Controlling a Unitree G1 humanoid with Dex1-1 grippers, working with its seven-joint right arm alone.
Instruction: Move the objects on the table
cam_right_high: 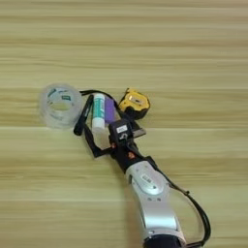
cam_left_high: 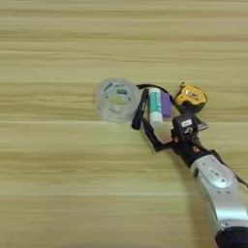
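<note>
The right gripper (cam_left_high: 156, 130) sits spread open just below the upright-lying glue stick (cam_left_high: 155, 106), whose long axis runs straight away from the jaws, beside the tape roll (cam_left_high: 116, 100).

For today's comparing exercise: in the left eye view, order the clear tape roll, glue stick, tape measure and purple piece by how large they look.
1. Clear tape roll
2. Tape measure
3. Glue stick
4. Purple piece, partly hidden behind the glue stick
</note>
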